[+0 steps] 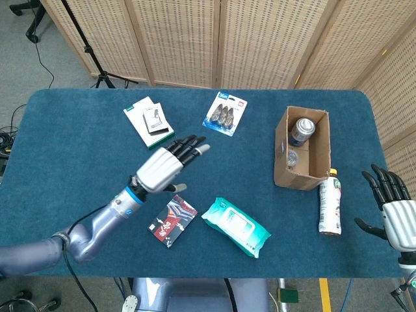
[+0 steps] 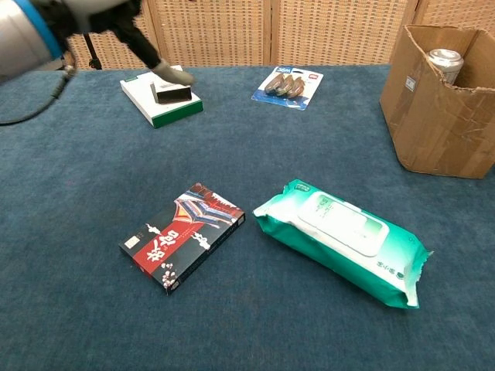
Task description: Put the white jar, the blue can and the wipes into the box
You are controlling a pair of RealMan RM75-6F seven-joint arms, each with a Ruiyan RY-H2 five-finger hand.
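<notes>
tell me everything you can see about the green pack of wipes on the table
The soft green plastic pack of wipes lies flat on the blue carpeted table, free of both hands, set at a slant. Its top face carries a pale rounded flap label; its ends are crimped and look slightly crumpled. It sits just right of the red and black printed flat box, apart from it, and outside the brown cardboard box, nearer the table's front edge.

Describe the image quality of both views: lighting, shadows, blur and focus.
Head view: even, soft lighting with only faint shadows under the wipes and box; everything sharp, including the left robot hand. Chest view: the left robot hand at the top-left corner is cropped and slightly motion-blurred, while the wipes and the red card box are crisp; no strong glare.
</notes>
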